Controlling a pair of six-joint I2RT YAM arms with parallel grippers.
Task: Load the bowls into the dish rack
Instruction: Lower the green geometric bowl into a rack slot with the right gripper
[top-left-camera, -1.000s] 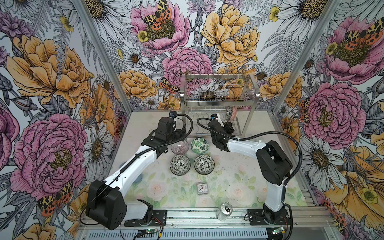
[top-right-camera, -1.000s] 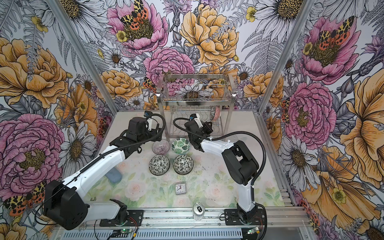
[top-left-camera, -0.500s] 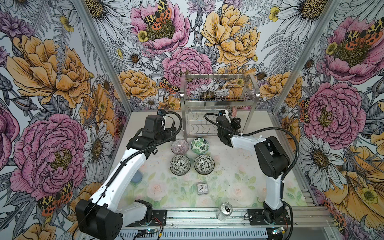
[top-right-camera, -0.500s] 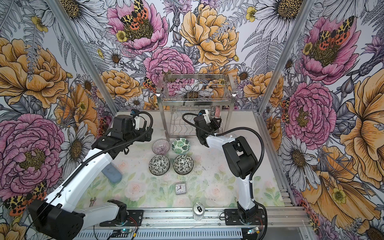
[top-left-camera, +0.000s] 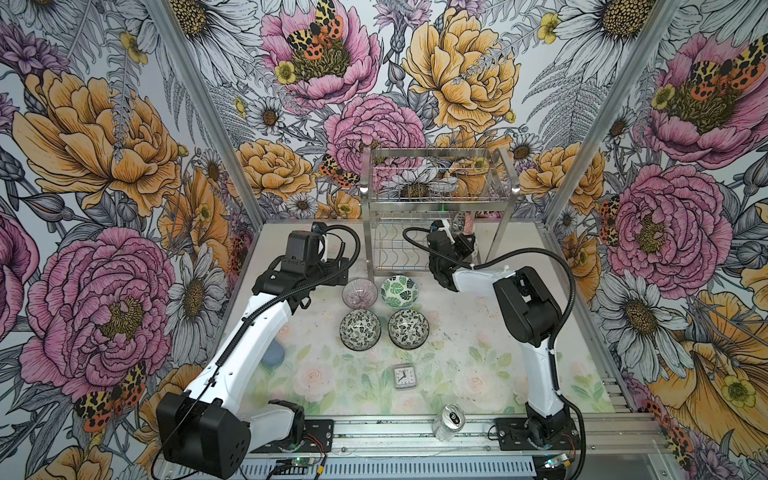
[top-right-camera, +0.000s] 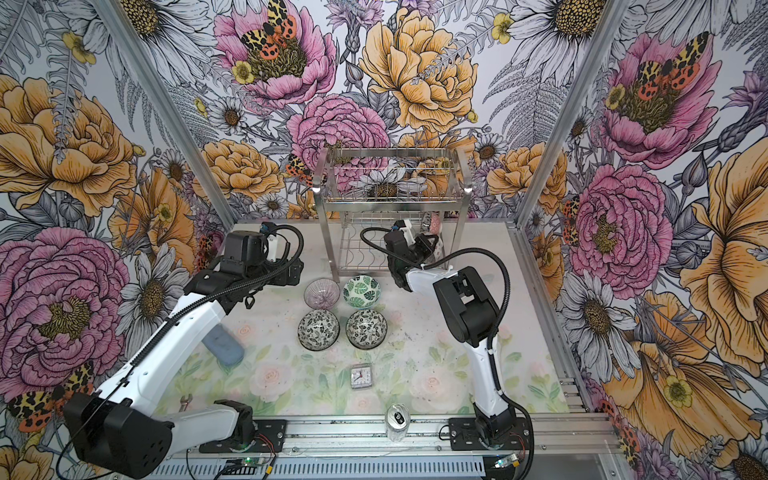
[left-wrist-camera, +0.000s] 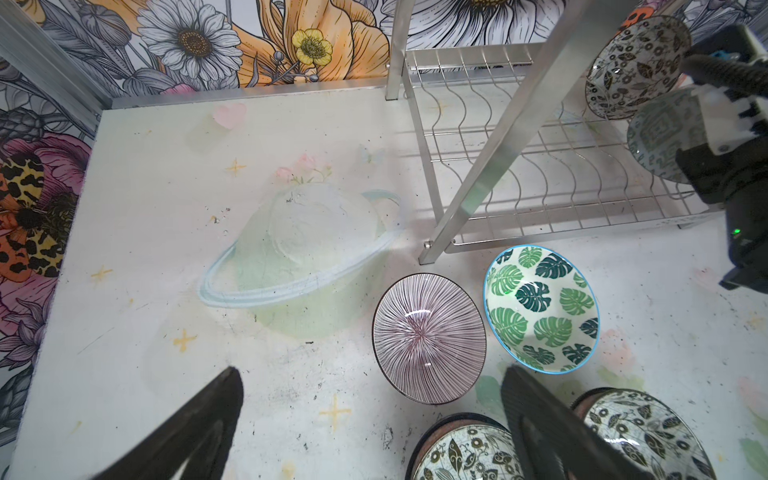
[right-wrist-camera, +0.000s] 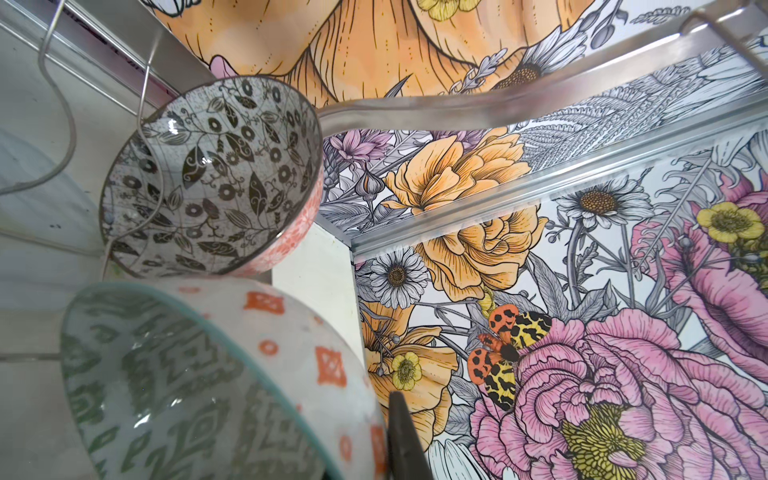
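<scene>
Right gripper (top-left-camera: 464, 245) is clamped on the rim of the geometric bowl (right-wrist-camera: 166, 386), with one finger (right-wrist-camera: 401, 438) showing against its orange-patterned outside. It's holding that bowl on edge at the right end of the rack (top-left-camera: 368, 232), down at the wavy-wire tier under the top basket. Can't tell if the bowl is actually touching the wires.

Just on the far side of it is the racked bowl (right-wrist-camera: 212, 174), black-and-white floral inside and pink outside, standing on edge in the wires. The two are very close together, both with their open sides turned toward the left arm.

Left gripper (left-wrist-camera: 368, 436) is spread wide with nothing in it, hanging over the table (left-wrist-camera: 166, 249) just left of the pink bowl (top-left-camera: 360, 293), close to the rack's near-left post.

Four bowls sit upright on the table in a tight square right in front of the rack. The pink bowl and leaf bowl (top-left-camera: 399, 291) make the far row. The near-left bowl (top-left-camera: 360, 330) and near-right bowl (top-left-camera: 408, 329), both black-and-white floral, make the near row.

Nearer the front there's the clock (top-left-camera: 403, 376), then the can (top-left-camera: 448, 422) by the rail. A blue-grey thing (top-right-camera: 222, 345) lies partly under the left arm, can't make out what it is
</scene>
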